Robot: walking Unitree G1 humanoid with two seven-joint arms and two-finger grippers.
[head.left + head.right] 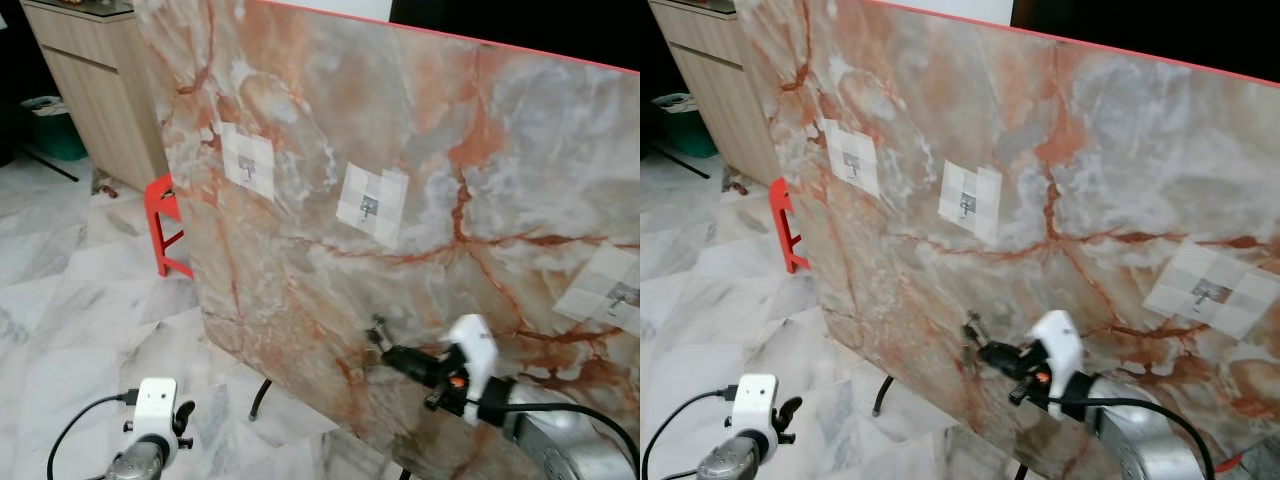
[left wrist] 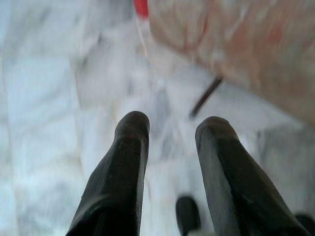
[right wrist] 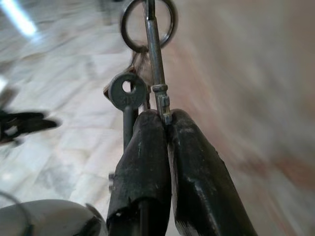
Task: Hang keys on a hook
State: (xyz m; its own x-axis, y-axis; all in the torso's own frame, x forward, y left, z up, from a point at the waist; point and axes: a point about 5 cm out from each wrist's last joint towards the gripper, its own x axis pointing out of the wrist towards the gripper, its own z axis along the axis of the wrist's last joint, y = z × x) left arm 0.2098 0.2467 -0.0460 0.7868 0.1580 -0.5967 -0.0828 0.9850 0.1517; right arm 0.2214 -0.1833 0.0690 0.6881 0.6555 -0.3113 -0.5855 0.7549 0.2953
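A large marble-patterned board (image 1: 420, 200) veined in orange and grey, with a red upper edge, stands tilted on thin dark legs over the white marble floor (image 1: 70, 300). 3 small metal hooks are fixed to its face on pale taped squares: the left hook (image 1: 246, 160), the middle hook (image 1: 371, 205) and the right hook (image 1: 617, 290). The right claw (image 1: 385, 350) is raised close to the lower part of the board, below the middle hook. Its 2 black fingers (image 3: 147, 162) are pressed together, pinching a bunch of silver metal keys (image 3: 147, 64) on a round split ring; 1 round-headed key hangs beside the fingers. The keys are just beside the board face, well below every hook. The left claw (image 2: 170, 128) is low near the floor, its fingers parted with nothing between them. A red plastic stool (image 1: 165, 220) stands behind the board's left edge, near a light wooden cabinet (image 1: 95, 85).
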